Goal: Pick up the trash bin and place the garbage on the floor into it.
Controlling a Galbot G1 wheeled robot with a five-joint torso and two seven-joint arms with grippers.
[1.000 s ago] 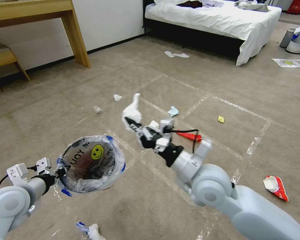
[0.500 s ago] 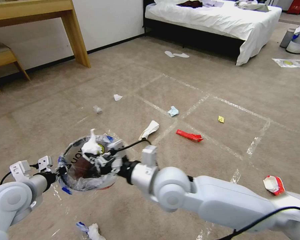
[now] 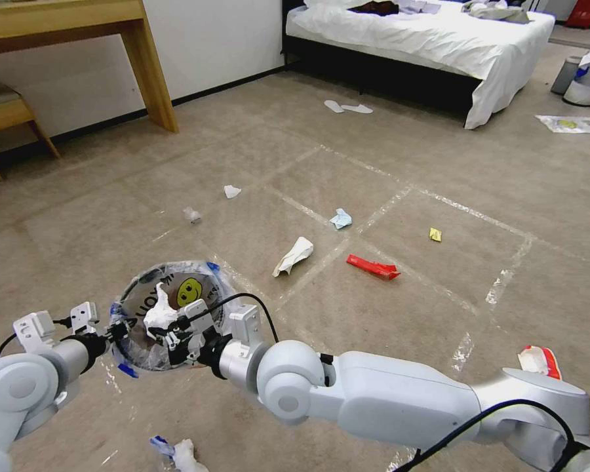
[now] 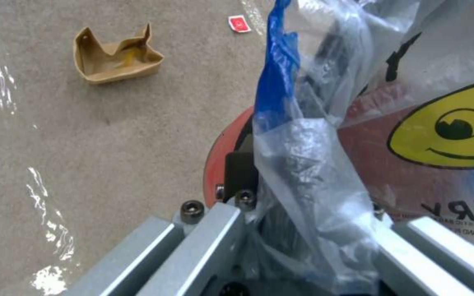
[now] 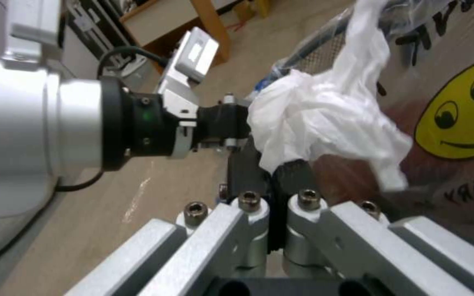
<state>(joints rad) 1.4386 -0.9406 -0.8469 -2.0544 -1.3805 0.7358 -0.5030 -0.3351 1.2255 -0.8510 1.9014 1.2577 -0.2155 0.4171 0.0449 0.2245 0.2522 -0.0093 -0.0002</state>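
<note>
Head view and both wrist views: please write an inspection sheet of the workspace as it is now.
Surface: carpet floor crossed by shiny tape lines.
Job's things: red trash bin, smiley bag liner, held off the floor; white tissue over its mouth.
Clutter: white wad, red wrapper, light-blue wad, yellow packet, brown cardboard scrap.
Grippers: left tool shut on the bin's rim; right tool shut on the tissue.
Cables: black cable looping over the right wrist.
Surroundings: bed, wooden table, slippers, grey bin.
</note>
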